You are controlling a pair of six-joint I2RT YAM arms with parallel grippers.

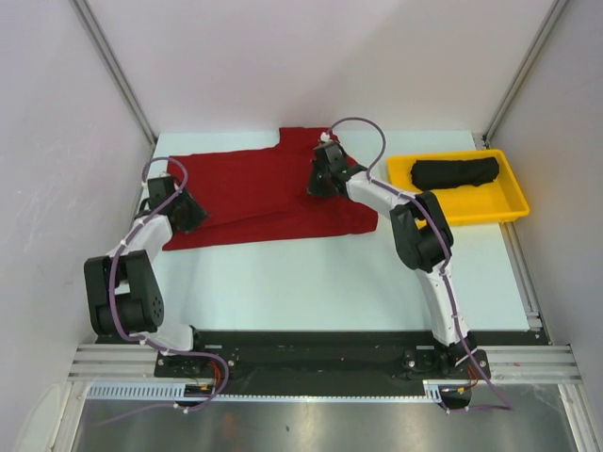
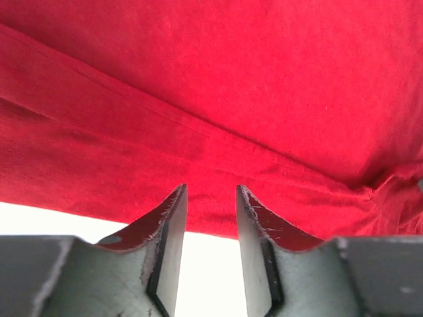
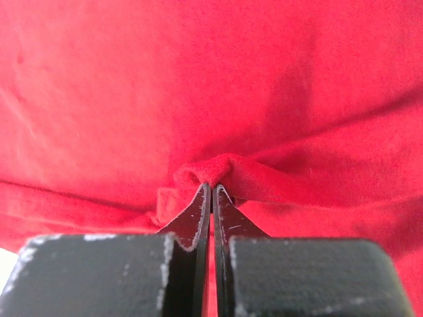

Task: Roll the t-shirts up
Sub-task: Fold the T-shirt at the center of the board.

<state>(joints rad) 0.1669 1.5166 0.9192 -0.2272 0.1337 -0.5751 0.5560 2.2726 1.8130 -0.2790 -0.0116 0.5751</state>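
**Red t-shirt (image 1: 264, 193) being pinched by one claw**

It is lying spread on the pale desk (image 1: 330, 282), beneath both claws. The right claw (image 3: 211, 188) is clamping together on a raised fold of it. The left claw (image 2: 211, 190) is sitting with fingers apart over its edge. Right of the right claw, the black t-shirt (image 1: 456, 172) is lying bundled in a yellow tray (image 1: 509, 202). White walls are enclosing the desk.

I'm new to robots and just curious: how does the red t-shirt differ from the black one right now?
The red t-shirt lies spread out on the table; the black t-shirt is a compact bundle inside the yellow tray. The right gripper pinches a fold of the red t-shirt; nothing touches the black t-shirt. Both are plain cloth.
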